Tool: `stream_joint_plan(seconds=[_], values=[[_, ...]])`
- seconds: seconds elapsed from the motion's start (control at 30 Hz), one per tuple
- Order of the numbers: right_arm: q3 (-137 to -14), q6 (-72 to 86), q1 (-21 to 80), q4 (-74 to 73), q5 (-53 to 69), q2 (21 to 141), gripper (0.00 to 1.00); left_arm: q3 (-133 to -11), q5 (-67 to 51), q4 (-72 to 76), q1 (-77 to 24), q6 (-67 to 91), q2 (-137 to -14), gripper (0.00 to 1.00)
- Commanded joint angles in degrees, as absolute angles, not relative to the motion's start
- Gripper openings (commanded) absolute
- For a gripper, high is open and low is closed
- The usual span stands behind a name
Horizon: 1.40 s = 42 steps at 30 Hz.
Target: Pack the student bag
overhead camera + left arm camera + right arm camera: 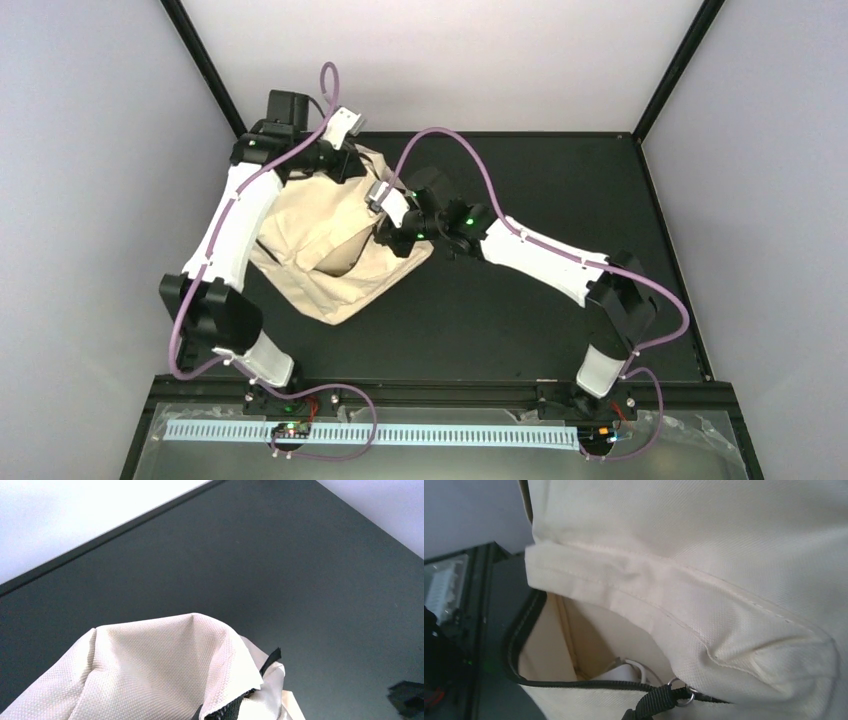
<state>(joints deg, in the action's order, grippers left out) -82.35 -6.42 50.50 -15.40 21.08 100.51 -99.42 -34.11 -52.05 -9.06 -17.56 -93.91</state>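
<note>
The student bag [325,255], cream-beige fabric, lies on the black table left of centre, its pocket mouth gaping. My left gripper [346,160] sits at the bag's far corner and is shut on bunched fabric [165,670] beside a dark zipper [235,711]; its fingers are hidden below the left wrist view. My right gripper [386,233] is at the bag's right side, shut on the black zipper pull strap [658,702], which hangs from a metal ring [682,696]. Inside the open pocket [589,640] lies a white item with a white cable [636,669].
The black table [560,180] stretches to the right of the bag, and its far edge [115,530] meets white walls. Black frame posts [205,65] rise at the back corners. Purple cables [480,165] loop over both arms.
</note>
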Motion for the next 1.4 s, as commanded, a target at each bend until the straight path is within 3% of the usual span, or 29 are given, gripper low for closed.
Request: stream_joint_plan(seconds=[0.0, 0.2, 0.37, 0.43, 0.57, 0.77, 0.93, 1.03, 1.13, 1.17, 1.37], values=[[-77.4, 1.9, 51.1, -10.3, 26.6, 95.9, 0.01, -97.1, -23.3, -33.9, -8.4, -7.2, -88.2, 0.02], [-77.4, 7.5, 44.7, -6.0, 27.7, 98.0, 0.01, -90.2, -19.0, -27.1, -3.6, 8.1, -83.2, 0.02], [-104.7, 6.7, 43.2, -21.1, 34.1, 116.2, 0.01, -82.8, -20.2, -22.6, 5.3, 23.0, -82.0, 0.02], [-109.7, 11.1, 43.7, -20.5, 37.5, 120.1, 0.01, -77.8, -20.0, -20.9, 8.9, 25.6, -81.7, 0.02], [-106.7, 20.7, 44.7, -13.7, 39.7, 121.9, 0.01, -65.8, -22.0, -19.5, 15.4, 30.5, -81.9, 0.02], [-105.5, 26.8, 47.2, -11.8, 40.9, 123.8, 0.01, -47.5, -25.9, -17.5, 16.0, 30.4, -81.8, 0.02], [-104.7, 28.4, 45.8, -12.4, 38.4, 122.0, 0.01, -46.6, -31.8, -22.0, 14.7, 28.6, -84.1, 0.02], [-103.2, 26.2, 44.7, -15.0, 36.8, 120.3, 0.01, -48.7, -31.6, -26.0, 14.2, 21.7, -85.0, 0.55], [-100.4, 24.2, 44.7, -15.7, 38.2, 118.7, 0.01, -53.7, -26.5, -30.8, 14.4, 10.6, -85.8, 0.91], [-99.5, 23.8, 44.8, -15.8, 39.0, 118.2, 0.01, -55.7, -24.4, -32.2, 14.4, 6.5, -86.1, 0.98], [-97.1, 21.2, 46.0, -17.0, 40.8, 117.0, 0.01, -66.6, -19.3, -36.1, 15.5, -26.3, -87.9, 0.99]])
